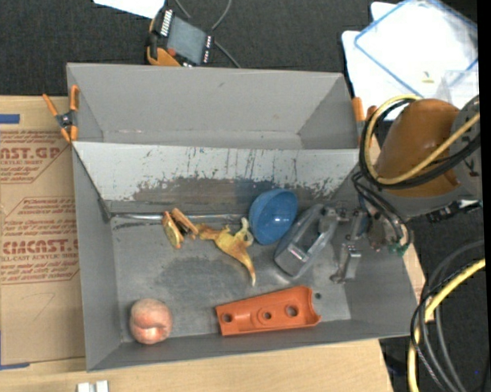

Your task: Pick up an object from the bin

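Sitting at the foot of the back wall, right of the middle of the floor, a round blue dome-shaped thing [272, 216] is one of the pieces near the gripper [324, 257]. The gripper hangs low just to its right, near the right-hand wall. Its jaws are spread, and only bare floor shows in the gap. The clear grey plastic container on the near side of the dome lies just beside the blue thing; from where I stand I can't tell if they touch.

Left of the dome lies a curved yellow banana-like piece [238, 246], and beyond that a small tan figure [177, 227]. Both are close to the back wall. Toward the front rests a flat orange plastic part [268, 312] with round holes in it, and a peach-coloured ball [150, 321] sits in the front left corner.

The bin [202, 104] is dull grey metal. Its floor is rubbed and cloudy in the middle, and its sloping back wall is streaked with dark scratches along the lower edge. An orange cover [413, 149] wrapped in yellow and black cables rides on the arm outside the right rim. Past the bin the ground is dark, with a small screened device [182, 41] behind it and a clear plastic lid [417, 48] off to the far right.
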